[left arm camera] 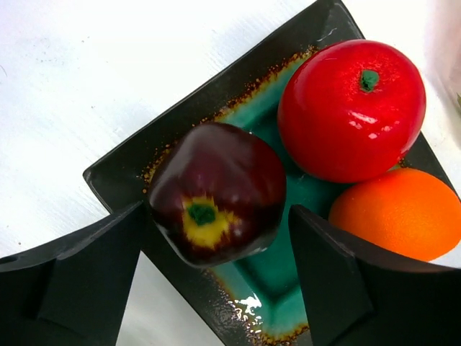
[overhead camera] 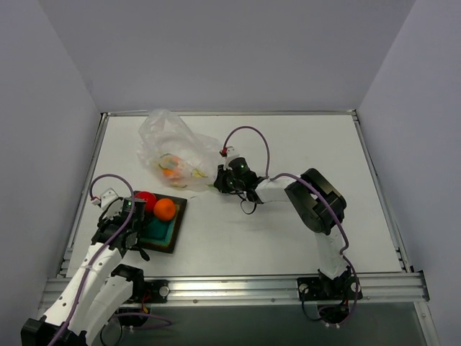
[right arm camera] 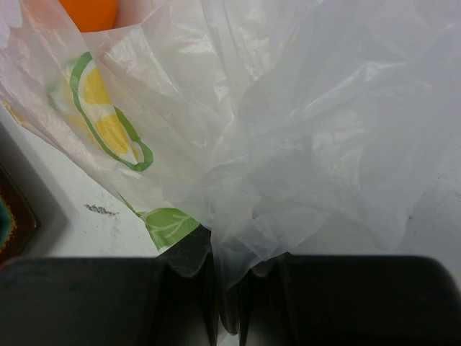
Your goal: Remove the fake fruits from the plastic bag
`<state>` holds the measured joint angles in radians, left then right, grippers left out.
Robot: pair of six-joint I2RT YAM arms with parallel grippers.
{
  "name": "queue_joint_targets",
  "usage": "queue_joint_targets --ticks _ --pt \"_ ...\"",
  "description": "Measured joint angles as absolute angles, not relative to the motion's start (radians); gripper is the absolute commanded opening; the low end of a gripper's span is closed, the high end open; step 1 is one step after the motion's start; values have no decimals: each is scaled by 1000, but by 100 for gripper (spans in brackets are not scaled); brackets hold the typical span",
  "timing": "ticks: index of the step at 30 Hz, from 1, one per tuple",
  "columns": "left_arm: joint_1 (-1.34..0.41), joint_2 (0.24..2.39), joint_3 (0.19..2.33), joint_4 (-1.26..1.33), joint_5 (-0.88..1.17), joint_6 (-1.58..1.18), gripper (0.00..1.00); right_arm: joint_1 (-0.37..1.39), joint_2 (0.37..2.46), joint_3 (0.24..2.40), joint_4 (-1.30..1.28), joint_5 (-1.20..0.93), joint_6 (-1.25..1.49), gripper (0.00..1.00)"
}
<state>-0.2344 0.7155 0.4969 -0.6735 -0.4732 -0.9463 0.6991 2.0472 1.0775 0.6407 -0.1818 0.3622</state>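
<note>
The clear plastic bag (overhead camera: 173, 148) with citrus-slice prints lies at the back left of the table. An orange fruit (overhead camera: 170, 171) shows through its film, and also in the right wrist view (right arm camera: 90, 13). My right gripper (overhead camera: 220, 179) is shut on a bunched edge of the bag (right arm camera: 288, 144). A red fruit (overhead camera: 146, 200) and an orange fruit (overhead camera: 165, 209) sit in the teal dish (overhead camera: 171, 234). My left gripper (left arm camera: 218, 213) is open over the dish (left arm camera: 274, 267). A dark maroon fruit (left arm camera: 216, 191) sits between its fingers, with a gap to the right finger (left arm camera: 338, 274). The red fruit (left arm camera: 351, 108) and orange fruit (left arm camera: 400, 213) lie beside it.
The dish stands at the front left, just right of my left arm. A corner of the dish (right arm camera: 11, 216) shows at the left edge of the right wrist view. The right arm's elbow (overhead camera: 315, 200) rises over the table's middle right.
</note>
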Motion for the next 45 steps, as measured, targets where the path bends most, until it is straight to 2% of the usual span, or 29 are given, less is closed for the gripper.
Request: queue_joint_targets --ticks 5,12,14,22,24,27,32,36,45 --pt "-234 672 504 -682 -472 -945 84 699 2047 1077 641 -182 363 6" --pt "-234 659 675 -659 -435 -897 76 699 2047 1077 640 -182 362 6" --pt "-236 706 742 -628 -406 -888 70 699 2047 1077 640 -182 363 6" --pt "-341 1206 1063 -388 -351 -822 48 699 2047 1077 641 -182 363 6" --pt "-355 1339 1124 -340 -340 -810 37 699 2047 1078 640 -182 363 6" --pt "-356 1522 1222 -311 -340 -778 29 699 2047 1078 640 -182 363 6" --pt "-354 1754 1413 -312 -348 -731 29 699 2047 1077 640 -182 364 6" --pt "-351 1855 1498 -323 -378 -694 30 699 2047 1077 640 -183 364 6" --pt "-300 1931 1509 -391 -429 -624 47 699 2047 1077 641 -183 364 6"
